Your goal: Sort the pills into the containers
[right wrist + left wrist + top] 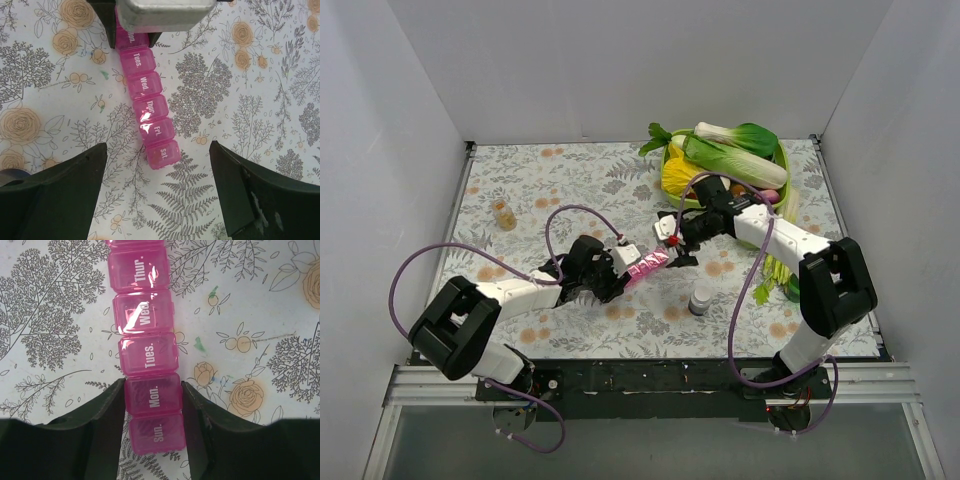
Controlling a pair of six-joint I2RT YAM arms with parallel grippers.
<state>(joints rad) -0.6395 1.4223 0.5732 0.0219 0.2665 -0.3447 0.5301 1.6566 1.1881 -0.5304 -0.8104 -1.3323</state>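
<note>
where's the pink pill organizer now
In the top view the pink pill organizer lies mid-table, gripped at its Mon. compartment by the left gripper; the white-capped bottle stands right of it.

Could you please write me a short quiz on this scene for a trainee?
1. True or false: the left end effector clamps the organizer at its "Mon." compartment.
2. The right end effector is: A open, B shut, C out of view.
3. Fill in: the label at the organizer's end nearest the right end effector reads ___.
Key: 1 true; 2 A; 3 Sat.
</note>
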